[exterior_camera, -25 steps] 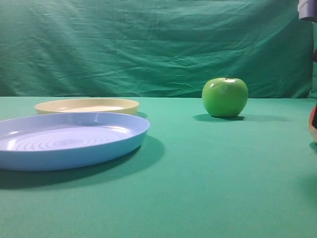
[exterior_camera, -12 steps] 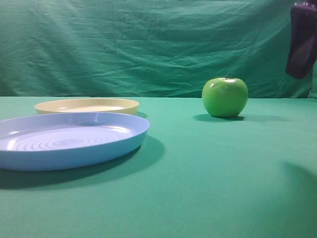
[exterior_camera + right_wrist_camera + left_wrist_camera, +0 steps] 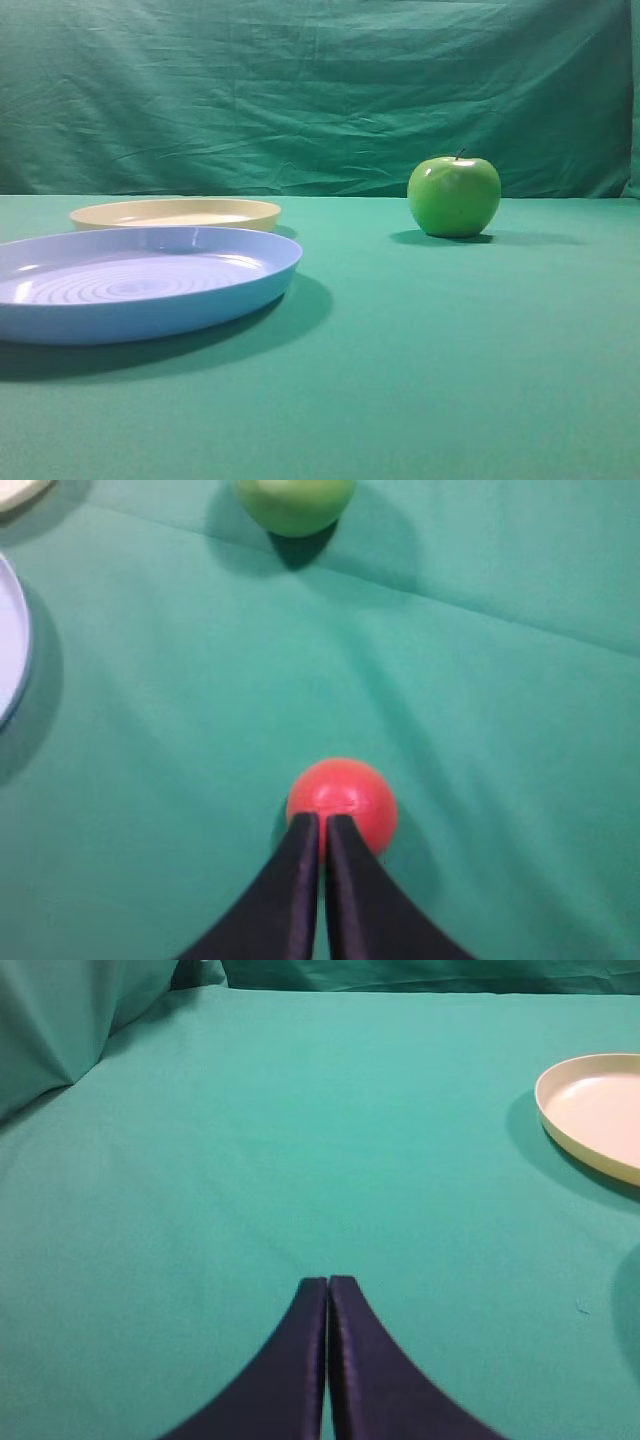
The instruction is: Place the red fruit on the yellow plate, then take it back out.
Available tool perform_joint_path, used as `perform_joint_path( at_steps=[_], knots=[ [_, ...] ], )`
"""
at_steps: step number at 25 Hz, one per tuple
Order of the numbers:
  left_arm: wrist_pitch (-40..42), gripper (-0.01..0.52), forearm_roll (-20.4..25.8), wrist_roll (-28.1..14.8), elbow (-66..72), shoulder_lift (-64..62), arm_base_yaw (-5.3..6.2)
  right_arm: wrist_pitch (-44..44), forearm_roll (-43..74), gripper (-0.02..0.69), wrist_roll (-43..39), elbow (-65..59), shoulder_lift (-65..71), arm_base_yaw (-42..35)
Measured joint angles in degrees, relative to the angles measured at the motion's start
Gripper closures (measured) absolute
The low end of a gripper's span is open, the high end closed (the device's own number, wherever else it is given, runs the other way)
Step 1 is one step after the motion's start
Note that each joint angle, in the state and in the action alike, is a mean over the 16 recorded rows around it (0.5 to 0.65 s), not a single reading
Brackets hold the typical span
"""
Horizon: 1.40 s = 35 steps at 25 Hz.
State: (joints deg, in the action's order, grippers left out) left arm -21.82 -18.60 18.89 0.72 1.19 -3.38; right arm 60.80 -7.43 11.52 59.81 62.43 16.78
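Right gripper (image 3: 323,820) jaws closed above the fruit (image 3: 343,802), seemingly not holding it; left gripper (image 3: 328,1282) closed, empty.

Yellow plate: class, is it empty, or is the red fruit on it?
Empty. The yellow plate shows a bare surface; the red fruit sits on the green cloth by the right claw.

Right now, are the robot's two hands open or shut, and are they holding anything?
Left hand: shut, holding nothing.
Right hand: shut, holding nothing; the small round red fruit lies just beyond its tips.
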Motion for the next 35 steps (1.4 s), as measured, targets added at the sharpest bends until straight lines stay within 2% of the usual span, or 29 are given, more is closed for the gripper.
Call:
perform_joint_path(
  at_steps=[11, 20, 27, 35],
  knots=[
    [0.0, 0.514, 0.0, 0.0, 0.0, 0.0, 0.0, 2.8, -2.7, 0.665, -0.8, -1.9, -20.6, 0.0],
    [0.0, 0.514, 0.0, 0.0, 0.0, 0.0, 0.0, 0.6, -2.7, 0.665, -0.9, -8.6, -36.1, -0.1],
    [0.0, 0.514, 0.0, 0.0, 0.0, 0.0, 0.0, -7.9, -0.8, 0.665, -1.0, -17.9, -46.1, -3.0],
    [0.0, 0.514, 0.0, 0.1, 0.0, 0.0, 0.0, -23.5, 0.8, 0.665, -1.0, -33.3, -55.5, -9.6]
  ],
)
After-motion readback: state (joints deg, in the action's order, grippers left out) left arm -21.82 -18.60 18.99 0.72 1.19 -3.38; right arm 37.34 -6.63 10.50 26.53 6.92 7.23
